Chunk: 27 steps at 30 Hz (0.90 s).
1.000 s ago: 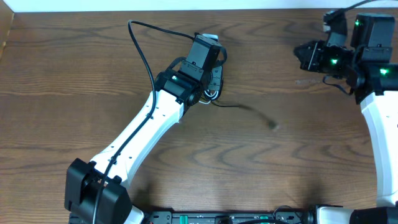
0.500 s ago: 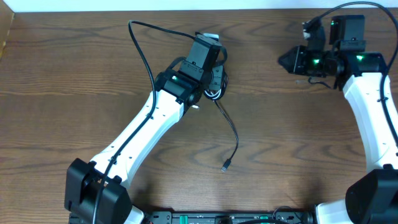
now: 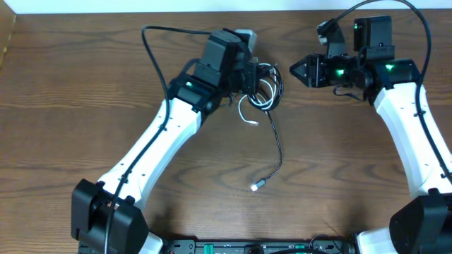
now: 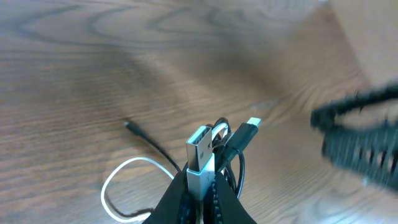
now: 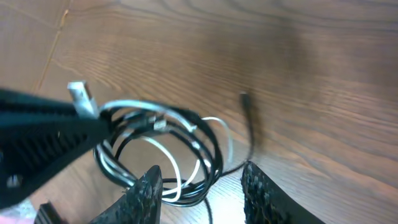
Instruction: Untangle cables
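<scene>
The left gripper stays clamped on the cables by a silver plug, now carried nearer the back middle of the table. The right gripper has come in just beside them, its jaws now parted and empty.

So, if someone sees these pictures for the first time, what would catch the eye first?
The tangle of black and white cables stands out, near the far edge of the table, pinched in the shut left tool. Just beside it, the right tool points at the tangle with jaws open. One black strand runs toward the near edge and ends in a small plug.
</scene>
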### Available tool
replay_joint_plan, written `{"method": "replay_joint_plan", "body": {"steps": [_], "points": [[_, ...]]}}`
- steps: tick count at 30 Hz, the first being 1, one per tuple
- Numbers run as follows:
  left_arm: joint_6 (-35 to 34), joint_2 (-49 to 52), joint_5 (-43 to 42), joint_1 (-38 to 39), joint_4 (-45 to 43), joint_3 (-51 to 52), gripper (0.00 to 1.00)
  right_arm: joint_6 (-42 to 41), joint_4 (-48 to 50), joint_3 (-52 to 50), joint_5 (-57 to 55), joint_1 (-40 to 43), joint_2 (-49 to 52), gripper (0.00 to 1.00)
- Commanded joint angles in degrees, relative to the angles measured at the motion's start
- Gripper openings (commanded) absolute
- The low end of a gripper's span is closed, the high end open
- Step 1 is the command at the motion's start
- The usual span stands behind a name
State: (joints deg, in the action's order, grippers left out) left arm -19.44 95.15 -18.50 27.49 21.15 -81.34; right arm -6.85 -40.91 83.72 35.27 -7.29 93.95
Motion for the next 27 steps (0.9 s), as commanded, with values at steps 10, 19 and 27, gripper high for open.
{"method": "replay_joint_plan", "body": {"steps": [10, 19, 27], "points": [[-20.09, -0.11, -3.58, -3.65, -2.05, -0.66, 0.07, 4.02, 1.70, 0.15, 1.99, -6.34, 1.05, 0.33], [-25.31, -0.11, -3.56, -3.65, -3.06, -0.66, 0.08, 8.44, 2.95, 0.15, 1.99, -10.21, 3.23, 0.33], [-27.43, -0.11, -3.58, -3.65, -3.32, -0.66, 0.08, 13.46, 3.39, 0.13, 3.93, -11.93, 4.90, 0.40]]}}
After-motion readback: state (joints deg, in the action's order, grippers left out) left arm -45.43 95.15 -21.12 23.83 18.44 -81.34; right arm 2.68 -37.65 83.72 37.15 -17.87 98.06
